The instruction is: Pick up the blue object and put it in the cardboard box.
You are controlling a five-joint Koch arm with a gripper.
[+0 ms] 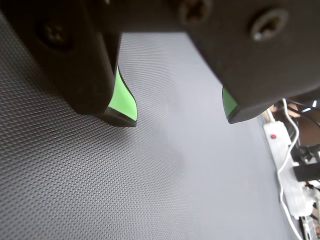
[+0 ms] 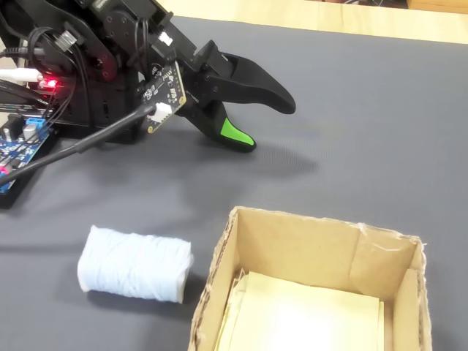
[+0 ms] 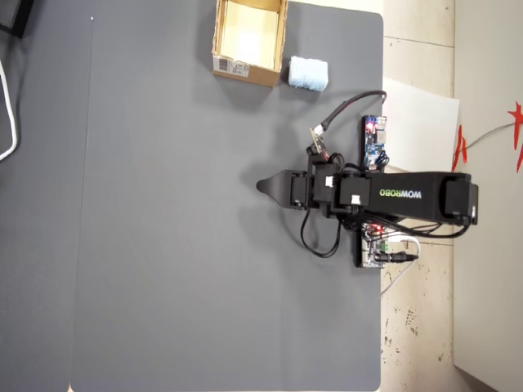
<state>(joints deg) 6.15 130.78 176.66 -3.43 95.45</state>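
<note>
The blue object (image 2: 135,265), a pale blue fuzzy roll, lies on its side on the grey mat right beside the cardboard box (image 2: 292,245). In the overhead view the blue object (image 3: 308,73) sits at the right side of the cardboard box (image 3: 237,69), near the mat's top edge. The box stands open and shows only a pale tan bottom. My gripper (image 2: 267,124) hovers low over bare mat, well apart from both. It is open in the wrist view, my gripper (image 1: 177,119) showing green pads (image 1: 122,97) with nothing between them. From overhead, the gripper (image 3: 263,186) points left at mid-mat.
A blue circuit board (image 2: 20,146) and cables lie by the arm's base; overhead, that board (image 3: 373,140) sits at the mat's right edge. A white power strip (image 1: 280,145) with cords lies beyond the mat's edge. A white cable (image 3: 6,114) runs at the far left.
</note>
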